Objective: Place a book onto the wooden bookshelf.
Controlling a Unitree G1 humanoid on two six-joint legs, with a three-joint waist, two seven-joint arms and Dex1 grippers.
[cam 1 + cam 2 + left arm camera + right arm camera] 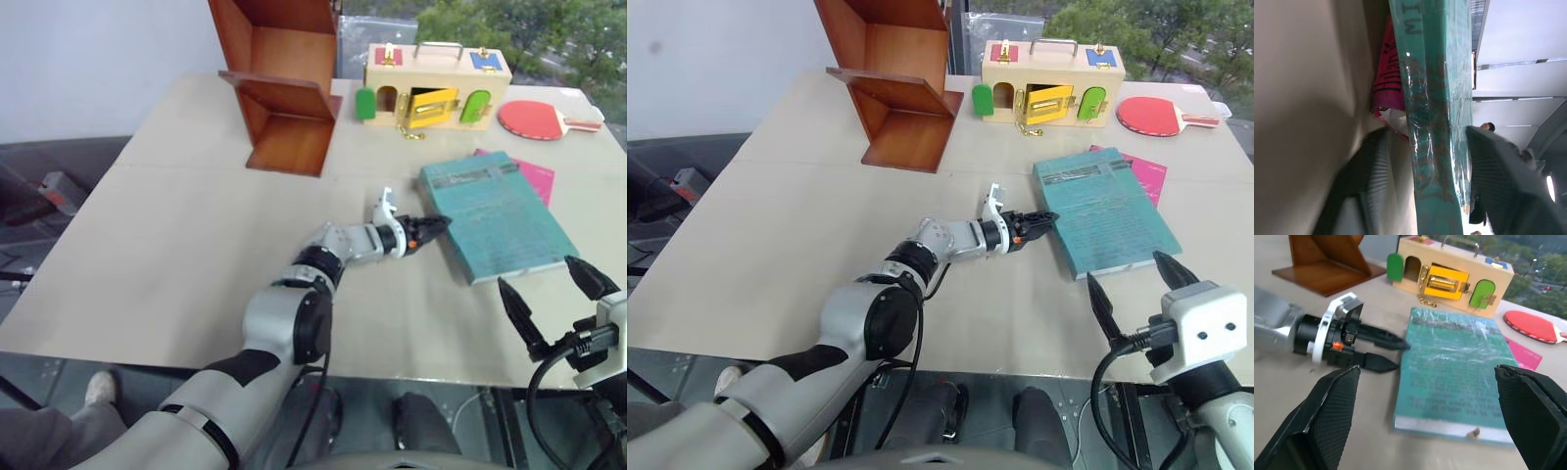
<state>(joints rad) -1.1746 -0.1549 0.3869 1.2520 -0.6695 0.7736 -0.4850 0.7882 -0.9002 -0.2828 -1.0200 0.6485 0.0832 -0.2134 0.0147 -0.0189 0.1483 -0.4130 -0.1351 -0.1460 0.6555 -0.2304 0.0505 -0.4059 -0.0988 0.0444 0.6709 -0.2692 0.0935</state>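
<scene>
Book: the teal-green book (497, 217) lay flat on the table (176, 245), toward the robot's right, its far right corner overlapping a pink book (537, 178).
Left gripper: the left gripper (429, 231) reached low across the table to the book's near left edge; in the left wrist view 1 finger (1498, 181) sat over the cover and the other (1369, 181) under it, the 2 narrowed around the edge, though whether they pressed on it could not be told.
Right gripper: the right gripper (555, 294) hung above the table's near edge, just short of the book, its 2 fingers spread wide and holding nothing.
Wooden bookshelf: the wooden bookshelf (284, 83) stood at the far side of the table, well apart from the book.
Other things: a pale box with coloured doors (434, 86) stood beside the shelf, and a red paddle (537, 118) lay beyond it to the right.
</scene>
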